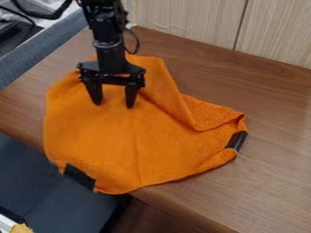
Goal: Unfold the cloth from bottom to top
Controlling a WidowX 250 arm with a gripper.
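"Where's the cloth from where you're standing?"

"The orange cloth (115, 141) is spread over the wooden table (273, 173), mostly flat, with its lower left corner reaching past the table's near edge. Up the right side there's a fold lying over, running from near the top down towards the right corner."

"And those dark bits on it?"

"One black strip (79, 176) is at the lower left corner, another black piece (237, 140) at the right corner, both on the cloth's rim."

"What's the gripper (113, 103) doing?"

"It hangs down over the upper part of the cloth, its two fingers well apart, with orange between them and nothing pinched. Whether the tips touch the fabric, I can't tell from here."

"Anything round about?"

"A pale wood-grain panel (182, 20) stands behind the table, a grey-blue padded edge (42, 48) runs along the upper left, and there's a dark blue surface (36, 182) below, lower left."
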